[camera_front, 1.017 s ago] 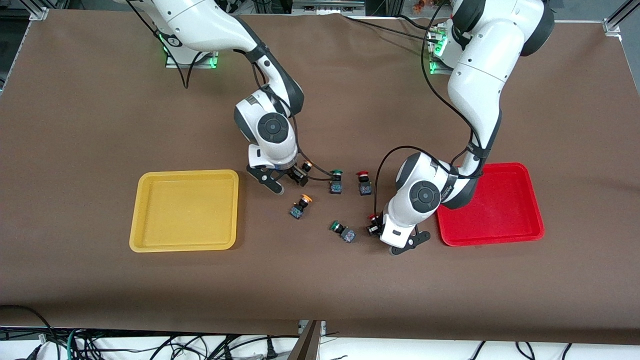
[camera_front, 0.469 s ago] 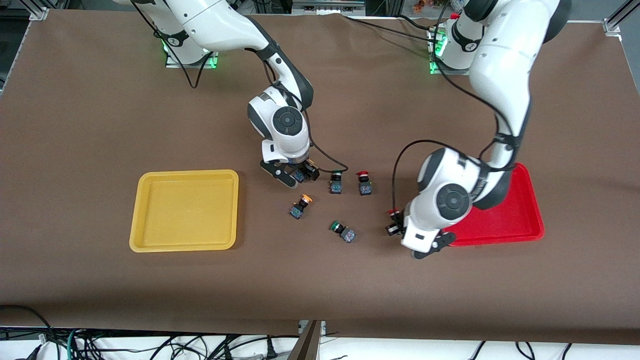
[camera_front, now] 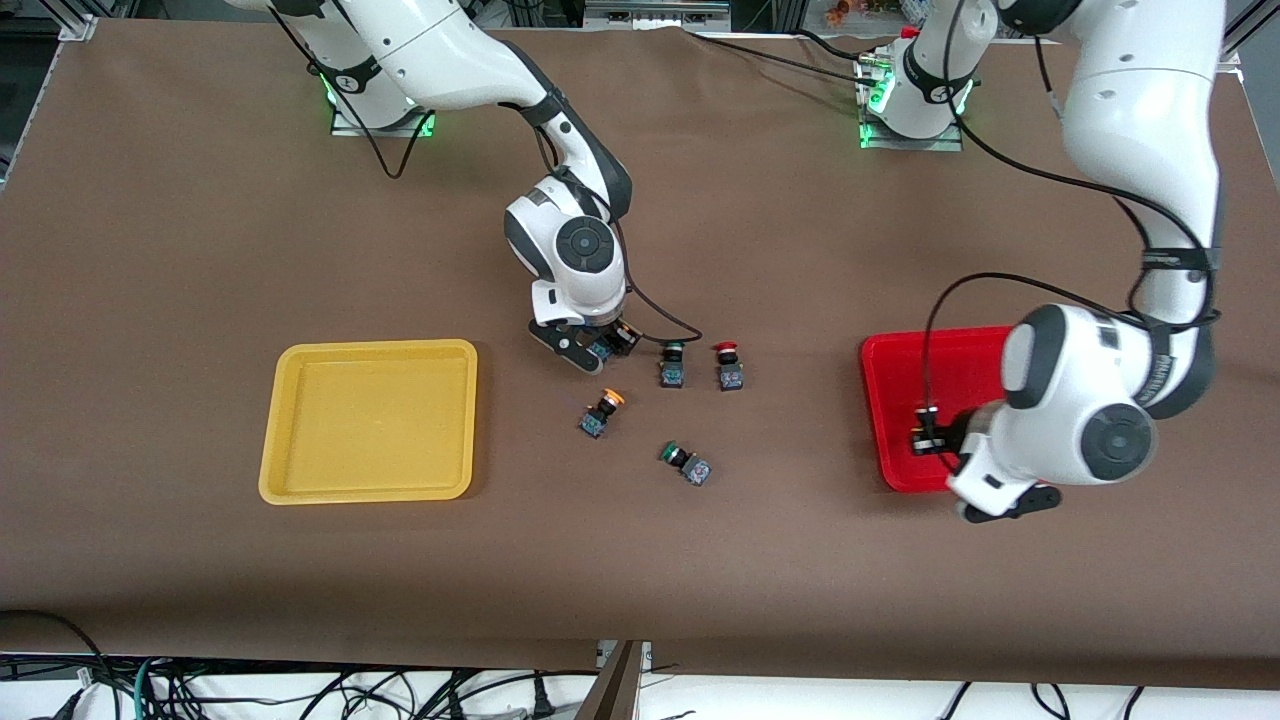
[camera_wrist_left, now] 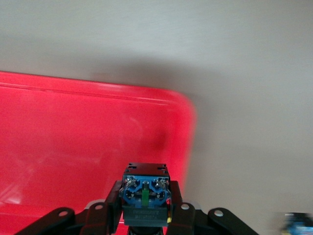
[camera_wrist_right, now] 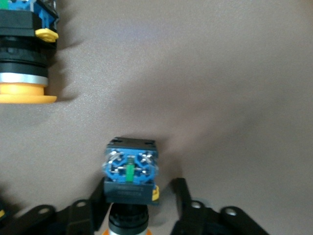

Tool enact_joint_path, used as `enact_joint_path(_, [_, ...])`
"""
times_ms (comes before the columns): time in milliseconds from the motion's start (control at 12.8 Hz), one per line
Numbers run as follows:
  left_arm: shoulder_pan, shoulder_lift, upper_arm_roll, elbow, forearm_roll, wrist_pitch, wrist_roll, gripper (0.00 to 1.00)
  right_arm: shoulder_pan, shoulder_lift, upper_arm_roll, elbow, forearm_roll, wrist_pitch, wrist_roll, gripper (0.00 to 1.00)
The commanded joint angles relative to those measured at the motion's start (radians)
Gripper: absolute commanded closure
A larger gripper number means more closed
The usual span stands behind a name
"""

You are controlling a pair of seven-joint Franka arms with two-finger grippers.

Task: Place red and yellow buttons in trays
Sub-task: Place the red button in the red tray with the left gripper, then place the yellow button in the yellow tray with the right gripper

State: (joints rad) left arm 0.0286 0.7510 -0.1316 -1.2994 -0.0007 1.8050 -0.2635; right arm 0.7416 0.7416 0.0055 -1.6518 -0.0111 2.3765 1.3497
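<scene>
My left gripper [camera_front: 930, 438] is shut on a red button [camera_wrist_left: 145, 190] and holds it over the red tray [camera_front: 893, 385], above the corner nearest the camera. That tray also shows in the left wrist view [camera_wrist_left: 73, 137]. My right gripper [camera_front: 595, 352] is down at the table and open. Its fingers [camera_wrist_right: 182, 196] straddle a yellow button [camera_wrist_right: 131, 178] that lies between them, with a gap on one side. A second yellow button [camera_front: 602, 410] lies nearer the camera and also shows in the right wrist view [camera_wrist_right: 24, 58]. A second red button [camera_front: 727, 365] stands mid-table. The yellow tray [camera_front: 368, 420] holds nothing.
Two green-capped buttons lie among the others: one [camera_front: 672, 365] stands between my right gripper and the red button on the table, and one [camera_front: 685, 462] lies on its side nearer the camera. Brown cloth covers the table.
My left gripper has carried its red button from the table's middle to over the red tray. My right gripper has shifted slightly toward the left arm's end, over the yellow button.
</scene>
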Motion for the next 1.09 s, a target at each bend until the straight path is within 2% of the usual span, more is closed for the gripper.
enact_joint_path(0, [0.053, -0.024, -0.016, -0.108, 0.013, 0.014, 0.122, 0.93, 0.005, -0.005, -0.007, 0.003, -0.006, 0.007, -0.003, 1.00])
enact_joint_path(156, [0.053, -0.027, -0.017, -0.187, 0.019, 0.087, 0.132, 0.93, -0.001, -0.022, -0.013, 0.012, -0.009, 0.003, -0.018, 1.00])
enact_joint_path(313, [0.050, -0.064, -0.017, -0.307, 0.022, 0.233, 0.132, 0.91, -0.034, -0.068, -0.024, 0.017, -0.009, -0.052, -0.087, 1.00])
enact_joint_path(391, [0.054, -0.080, -0.017, -0.358, 0.022, 0.288, 0.138, 0.78, -0.063, -0.091, -0.027, 0.017, -0.007, -0.097, -0.151, 1.00])
enact_joint_path(469, [0.053, -0.084, -0.017, -0.371, 0.022, 0.296, 0.139, 0.25, -0.100, -0.112, -0.028, 0.017, -0.004, -0.143, -0.234, 1.00])
enact_joint_path(547, [0.050, -0.085, -0.017, -0.370, 0.021, 0.298, 0.139, 0.00, -0.147, -0.129, -0.031, 0.017, -0.004, -0.187, -0.332, 1.00])
enact_joint_path(860, [0.034, -0.201, -0.020, -0.353, 0.008, 0.232, 0.113, 0.00, -0.327, -0.146, -0.062, 0.015, -0.004, -0.247, -0.738, 1.00])
enact_joint_path(1017, [0.031, -0.242, -0.071, -0.353, 0.008, 0.227, 0.029, 0.00, -0.421, -0.131, -0.071, 0.010, -0.006, -0.240, -0.903, 1.00])
